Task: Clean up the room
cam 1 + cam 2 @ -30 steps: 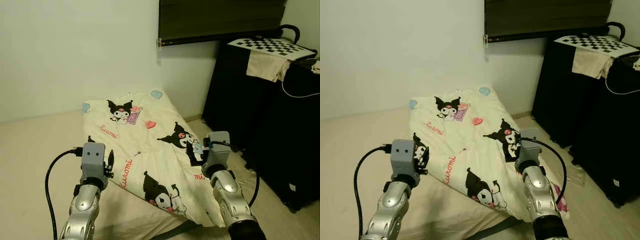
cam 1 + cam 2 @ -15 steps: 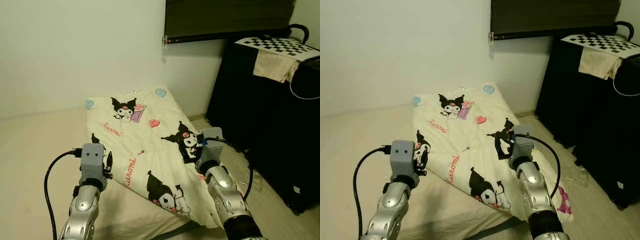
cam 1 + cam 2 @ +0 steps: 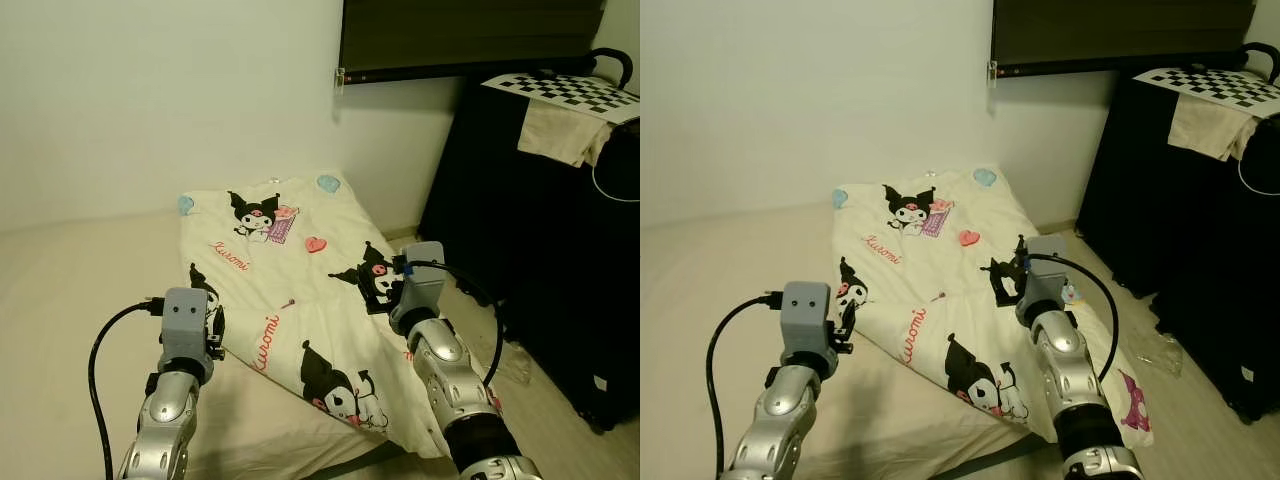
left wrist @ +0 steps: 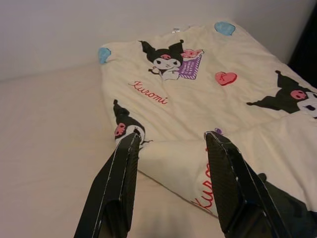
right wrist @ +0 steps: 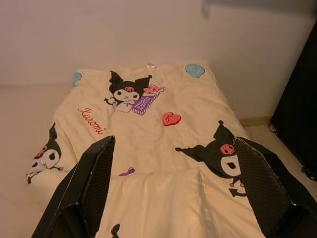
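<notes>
1. Left arm (image 3: 165,420): silver, with a black cable looping off to its left, nearest on the left of the scene.
2. Left gripper (image 4: 171,141): held above the near left edge of the blanket. Its two black fingers (image 4: 121,173) stand well apart with nothing between them.
3. Right arm (image 3: 455,390): silver, nearest on the right, reaching forward over the blanket's right side.
4. Right gripper (image 5: 171,163): raised above the near right part of the blanket. Fingers spread wide, nothing gripped.
5. Blanket (image 3: 290,270): cream, printed with black cartoon figures, red script, pink hearts and blue spots. It lies spread over the right part of the mattress, from the near right corner to the far wall. A fold crosses its near half, and its near right edge hangs over the mattress side toward the floor.
6. Mattress (image 3: 70,300): pale beige, low, bare on the left of the blanket.
7. Plastic wrapper (image 3: 1160,350): clear, crumpled, on the floor to the right of the blanket, near the cabinet.
8. Cabinet (image 3: 540,250): black, tall, along the right side.
9. Cloth (image 3: 558,130): beige, draped over the cabinet's top edge.
10. Checkerboard (image 3: 560,90): black and white, flat on the cabinet top, just behind the cloth.
11. Wall (image 3: 150,100): plain white, far side.
12. Blind (image 3: 460,35): dark, on the far wall at upper right.
</notes>
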Motion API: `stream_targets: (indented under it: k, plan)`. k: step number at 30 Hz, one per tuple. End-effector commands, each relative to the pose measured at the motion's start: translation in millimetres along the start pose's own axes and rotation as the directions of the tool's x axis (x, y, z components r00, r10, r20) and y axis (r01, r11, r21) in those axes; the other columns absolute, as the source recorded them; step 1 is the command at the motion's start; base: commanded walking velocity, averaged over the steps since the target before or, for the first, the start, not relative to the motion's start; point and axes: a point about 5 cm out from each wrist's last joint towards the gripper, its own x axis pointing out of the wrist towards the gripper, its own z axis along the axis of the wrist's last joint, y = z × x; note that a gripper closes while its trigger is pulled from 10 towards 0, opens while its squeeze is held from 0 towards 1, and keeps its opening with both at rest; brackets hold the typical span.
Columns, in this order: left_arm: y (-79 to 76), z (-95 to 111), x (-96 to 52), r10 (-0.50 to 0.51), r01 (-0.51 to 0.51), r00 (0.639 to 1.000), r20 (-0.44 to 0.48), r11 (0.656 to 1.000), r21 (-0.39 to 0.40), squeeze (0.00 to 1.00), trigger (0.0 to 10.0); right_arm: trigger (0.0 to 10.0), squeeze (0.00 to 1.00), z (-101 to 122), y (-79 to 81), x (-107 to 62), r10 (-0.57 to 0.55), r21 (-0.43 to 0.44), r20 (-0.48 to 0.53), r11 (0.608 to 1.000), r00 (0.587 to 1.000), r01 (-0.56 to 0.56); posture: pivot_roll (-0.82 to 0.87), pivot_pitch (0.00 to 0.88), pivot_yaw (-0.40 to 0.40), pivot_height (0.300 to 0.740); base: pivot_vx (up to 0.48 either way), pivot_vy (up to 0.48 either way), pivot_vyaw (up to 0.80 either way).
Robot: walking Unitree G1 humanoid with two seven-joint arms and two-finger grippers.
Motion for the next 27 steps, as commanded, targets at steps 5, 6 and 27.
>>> stream_targets:
  k: [5,6,27]
  plan:
    - [7.6,-4.5,-0.4,0.021,-0.02,0.999,-0.025,0.999,0.025,0.0,10.0,10.0,0.0,-5.6,1.3,0.4,0.008,0.011,-0.034,1.0,0.999,-0.008,-0.07,0.046,0.005,0.675,0.0,0.0,0.0]
    - [7.2,-5.0,-1.4,0.022,-0.021,0.999,-0.027,0.999,0.025,0.0,10.0,10.0,0.0,-6.6,3.4,0.5,0.012,0.014,-0.036,1.0,0.999,-0.012,-0.07,0.048,0.004,0.665,0.0,0.0,0.0]
    - [-1.9,-1.9,-1.5,-0.012,0.013,1.0,-0.023,1.0,0.023,0.0,10.0,10.0,0.0,-8.5,5.2,-0.8,0.014,0.031,-0.027,0.999,1.0,-0.013,-0.06,0.05,0.019,0.607,0.0,0.0,0.0]
